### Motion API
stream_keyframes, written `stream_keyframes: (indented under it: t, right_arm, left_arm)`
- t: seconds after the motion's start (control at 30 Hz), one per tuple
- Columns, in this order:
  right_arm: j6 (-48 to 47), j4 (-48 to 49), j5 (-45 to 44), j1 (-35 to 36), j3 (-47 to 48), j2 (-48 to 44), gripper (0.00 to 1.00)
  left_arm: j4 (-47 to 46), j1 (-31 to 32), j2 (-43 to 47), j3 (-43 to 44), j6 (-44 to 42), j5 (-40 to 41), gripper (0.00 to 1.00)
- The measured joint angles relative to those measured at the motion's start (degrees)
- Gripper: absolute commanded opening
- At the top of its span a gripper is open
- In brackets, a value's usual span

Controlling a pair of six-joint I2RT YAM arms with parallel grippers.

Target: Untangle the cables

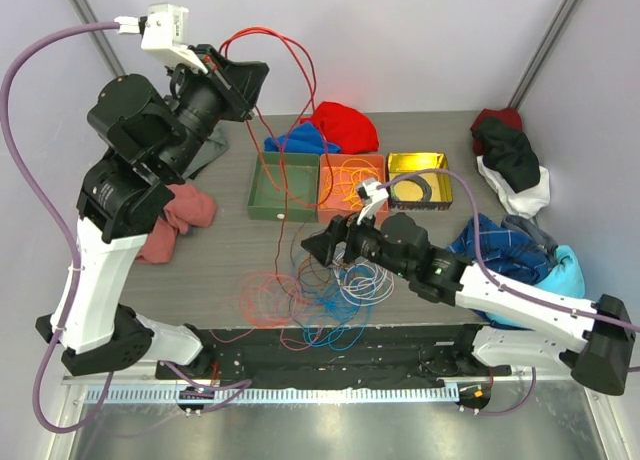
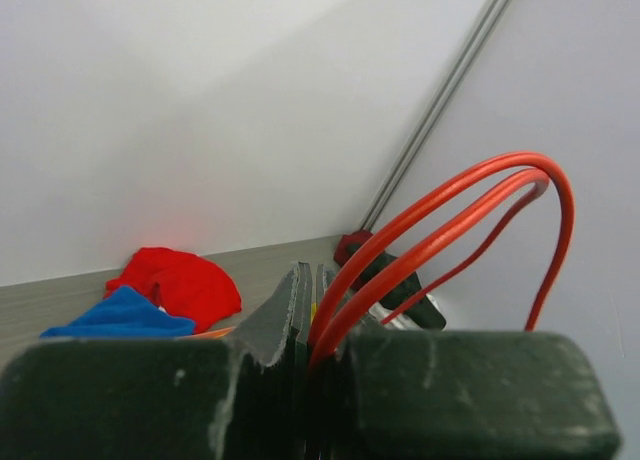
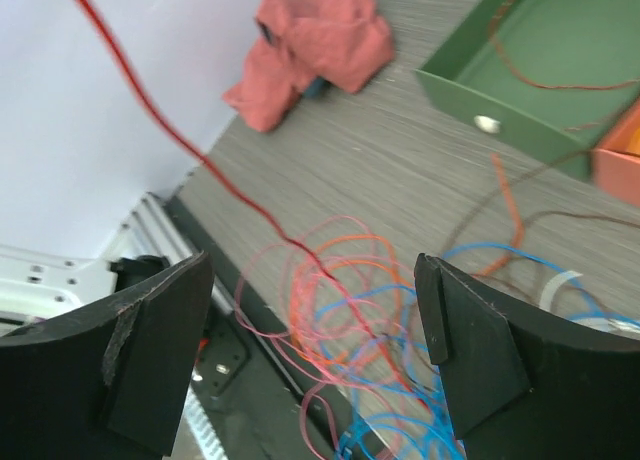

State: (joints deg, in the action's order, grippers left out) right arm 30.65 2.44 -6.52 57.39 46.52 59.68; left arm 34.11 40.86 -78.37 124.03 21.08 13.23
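Grey table (image 1: 220, 255) carries a green tray (image 1: 262, 202) and the tangled cables (image 1: 320, 290) near its front edge. The left gripper (image 2: 312, 285) pinches a red cable (image 2: 440, 230) aloft; the right gripper (image 3: 312, 290) gapes wide over the tangle.

1. A shallow green rectangular tray (image 1: 282, 211), an orange rectangular tray (image 1: 352, 158) and a shiny yellow rectangular tray (image 1: 420, 157) are set side by side on the grey wood-grain counter (image 1: 220, 255).
2. A black ring-shaped coil (image 1: 431, 192) is held in the yellow tray.
3. A crumpled red cloth (image 1: 347, 125) and a crumpled blue cloth (image 1: 298, 140) are piled just behind the trays.
4. A rumpled salmon-pink cloth (image 1: 178, 218) is laid at the left.
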Motion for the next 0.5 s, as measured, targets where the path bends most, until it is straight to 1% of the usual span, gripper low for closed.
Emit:
stream_keyframes:
  t: [0.17, 0.4, 0.5]
  right_arm:
    - [3.6, 11.0, 3.5, 1.7, -2.5, 4.7, 0.91]
    - [5.2, 19.6, 5.2, 4.4, -2.3, 13.7, 0.91]
    - [5.8, 21.4, 4.6, 4.5, -1.3, 17.8, 0.84]
  left_arm:
    - [0.0, 0.0, 0.0, 0.2, 0.2, -0.7, 0.00]
    - [0.0, 0.0, 0.0, 0.1, 1.2, -1.5, 0.00]
    - [0.0, 0.0, 0.3, -0.7, 1.6, -2.1, 0.00]
